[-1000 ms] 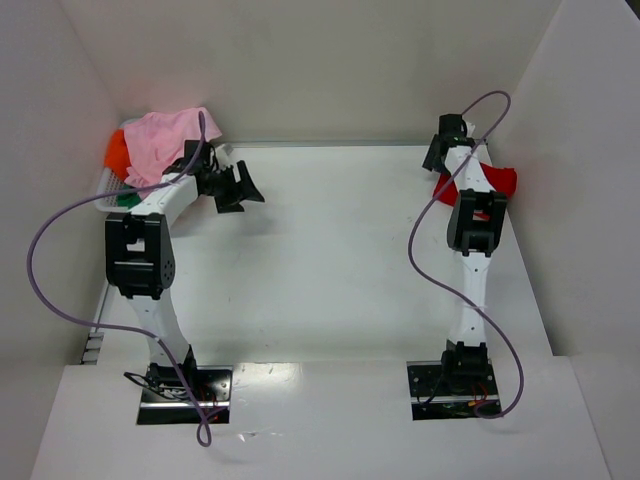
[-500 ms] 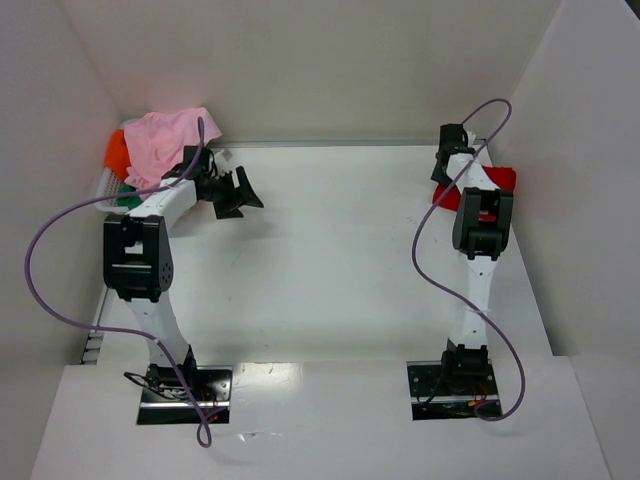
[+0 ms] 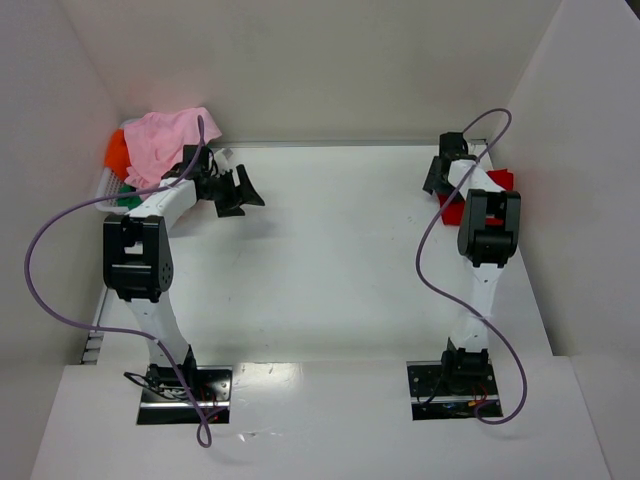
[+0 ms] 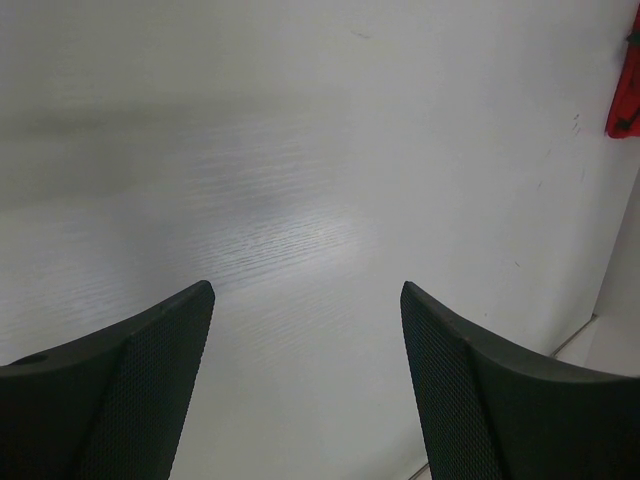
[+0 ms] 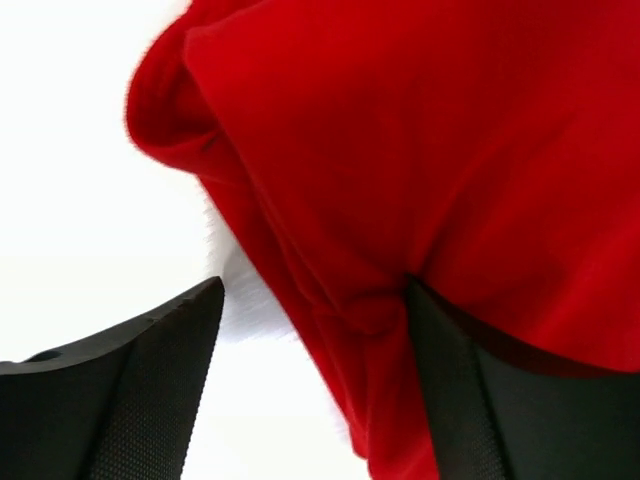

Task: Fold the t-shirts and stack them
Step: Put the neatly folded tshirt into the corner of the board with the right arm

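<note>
The left fingers are spread wide over the bare worktop, and nothing is held between them. The right fingers are likewise parted. The red t-shirt is bunched just ahead of them, lying against the inner face of the right-hand finger, unclamped. The pink t-shirt, orange t-shirt and green t-shirt are heaped behind the left fingers.
</note>
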Robot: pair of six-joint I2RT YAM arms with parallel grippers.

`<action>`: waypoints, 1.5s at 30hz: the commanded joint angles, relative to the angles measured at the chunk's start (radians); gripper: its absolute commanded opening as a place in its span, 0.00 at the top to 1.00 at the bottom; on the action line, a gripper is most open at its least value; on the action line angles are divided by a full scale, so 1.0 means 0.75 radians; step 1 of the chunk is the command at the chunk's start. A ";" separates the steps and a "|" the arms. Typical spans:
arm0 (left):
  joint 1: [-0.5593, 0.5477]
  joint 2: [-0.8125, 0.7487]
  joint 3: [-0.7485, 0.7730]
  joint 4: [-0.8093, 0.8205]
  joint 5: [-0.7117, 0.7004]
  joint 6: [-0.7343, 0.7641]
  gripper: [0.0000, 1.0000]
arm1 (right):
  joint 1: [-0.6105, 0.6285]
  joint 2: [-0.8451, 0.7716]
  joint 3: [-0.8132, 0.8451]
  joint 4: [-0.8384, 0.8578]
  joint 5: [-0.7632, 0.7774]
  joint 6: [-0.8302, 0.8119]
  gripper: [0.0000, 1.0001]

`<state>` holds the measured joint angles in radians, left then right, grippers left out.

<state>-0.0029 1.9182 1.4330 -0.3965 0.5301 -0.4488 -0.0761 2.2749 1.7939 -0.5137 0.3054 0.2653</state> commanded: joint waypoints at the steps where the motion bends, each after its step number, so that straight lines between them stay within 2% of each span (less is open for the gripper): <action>1: 0.008 -0.060 0.032 0.026 0.048 0.009 0.17 | 0.003 -0.133 0.066 -0.064 -0.031 0.016 0.18; 5: 0.008 -0.060 0.032 0.026 0.060 0.022 0.17 | 0.003 -0.231 0.134 -0.076 -0.047 0.045 0.05; 9: 0.008 -0.060 0.032 0.026 0.060 0.022 0.17 | -0.011 -0.335 0.108 -0.064 0.016 0.059 0.06; 11: 0.008 -0.060 0.032 0.038 0.060 0.022 0.17 | -0.037 -0.362 0.059 -0.043 0.120 0.059 0.15; 12: 0.008 -0.060 0.032 0.038 0.060 0.022 0.17 | -0.038 -0.362 0.042 -0.029 0.155 0.072 0.27; 15: 0.008 -0.060 0.032 0.052 0.060 0.009 0.17 | -0.066 -0.362 0.005 -0.080 0.255 0.084 0.48; 16: 0.008 -0.060 0.032 0.052 0.060 -0.003 0.17 | -0.066 -0.350 -0.009 -0.092 0.256 0.108 0.63; 18: 0.008 -0.060 0.020 0.064 0.060 -0.003 0.17 | -0.103 -0.350 -0.078 -0.105 0.268 0.133 0.76; 19: 0.008 -0.060 0.020 0.064 0.060 -0.003 0.17 | -0.103 -0.350 -0.103 -0.105 0.268 0.147 0.85; 20: 0.008 -0.060 0.020 0.064 0.060 -0.017 0.17 | -0.135 -0.350 -0.152 -0.074 0.268 0.164 0.88; 28: 0.008 -0.060 0.032 0.077 0.060 -0.046 0.17 | -0.187 -0.240 -0.205 -0.015 0.196 0.164 0.87; 37: 0.008 -0.048 0.073 0.064 0.048 -0.070 0.17 | -0.187 -0.031 -0.062 -0.027 0.133 0.151 0.86; 45: 0.008 -0.036 0.102 0.064 0.048 -0.083 0.17 | -0.187 0.071 0.042 -0.027 0.108 0.164 0.85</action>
<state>-0.0029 1.9152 1.4693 -0.3653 0.5488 -0.5034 -0.2207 2.2620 1.7771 -0.5644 0.4267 0.3695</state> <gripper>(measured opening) 0.831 0.149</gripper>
